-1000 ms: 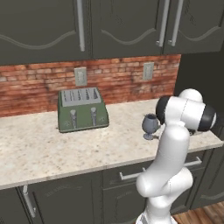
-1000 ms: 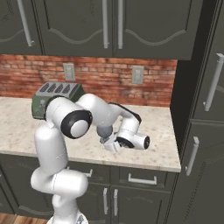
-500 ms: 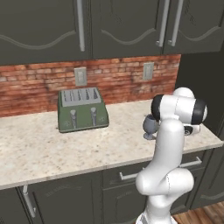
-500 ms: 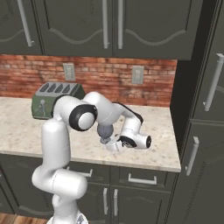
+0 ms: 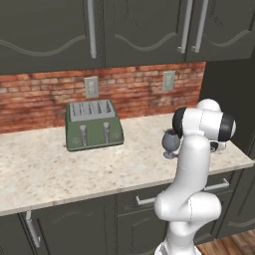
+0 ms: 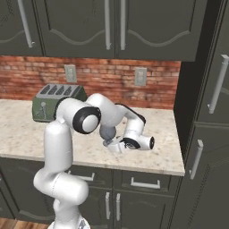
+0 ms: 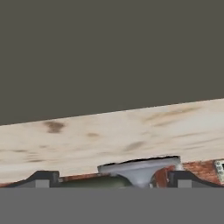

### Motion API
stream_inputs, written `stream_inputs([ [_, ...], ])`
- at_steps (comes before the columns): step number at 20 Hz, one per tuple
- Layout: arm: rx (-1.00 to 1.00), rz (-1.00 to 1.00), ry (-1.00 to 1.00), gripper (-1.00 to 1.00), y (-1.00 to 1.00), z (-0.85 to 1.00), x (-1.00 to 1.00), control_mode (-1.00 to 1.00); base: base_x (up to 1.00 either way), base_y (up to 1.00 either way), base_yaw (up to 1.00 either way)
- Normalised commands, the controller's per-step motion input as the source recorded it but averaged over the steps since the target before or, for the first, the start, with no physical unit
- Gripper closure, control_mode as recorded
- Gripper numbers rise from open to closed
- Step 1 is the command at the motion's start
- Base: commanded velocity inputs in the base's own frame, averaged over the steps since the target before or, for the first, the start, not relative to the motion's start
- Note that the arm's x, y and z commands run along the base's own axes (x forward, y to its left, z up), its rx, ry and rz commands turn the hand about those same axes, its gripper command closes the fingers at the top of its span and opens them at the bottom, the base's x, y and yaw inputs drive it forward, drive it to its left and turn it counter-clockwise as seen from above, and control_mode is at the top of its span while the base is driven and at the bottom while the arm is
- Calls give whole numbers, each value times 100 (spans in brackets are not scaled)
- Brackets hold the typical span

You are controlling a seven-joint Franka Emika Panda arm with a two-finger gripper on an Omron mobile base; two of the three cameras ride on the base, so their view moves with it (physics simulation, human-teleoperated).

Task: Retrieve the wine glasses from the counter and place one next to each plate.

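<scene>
right now the wine glass (image 5: 170,143) stands upright on the counter (image 5: 60,169), toward the right end of the worktop and roughly midway between the brick wall (image 5: 134,92) and the front edge. it is a dark, squat stemmed glass with a rounded bowl and a round foot. in the left base view the white arm rises in front of the counter and its upper joint sits just to the right of the glass. in the right base view the glass (image 6: 108,133) is partly covered by the arm, with the bowl showing between the arm's links.

the gripper (image 6: 117,146) is low over the worktop near the front edge, just beside the foot of the glass, and turned sideways. its fingers are spread wide and hold nothing. in the hand view the two dark fingertips (image 7: 39,178) stand far apart, with the round foot and stem of the glass (image 7: 141,168) between them; i cannot tell whether either fingertip touches it.

a green toaster (image 5: 93,124) sits against the back of the counter, well apart from the glass toward the left. two wall sockets (image 5: 91,87) are set into the brick above the worktop, and dark cabinets (image 5: 134,30) with long silver handles hang overhead.
</scene>
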Motion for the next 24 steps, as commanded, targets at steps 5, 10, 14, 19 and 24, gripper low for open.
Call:
stream_inputs([
  [5,3,5,0,-100,18,0,-7,-100,0,0,0],
  [10,1,4,0,-100,27,0,0,-100,0,0,0],
  [14,0,1,0,-100,41,0,9,-100,0,0,0],
  [19,0,0,1,-100,42,0,27,-100,0,0,0],
  [24,0,0,1,100,40,0,18,-100,0,0,0],
])
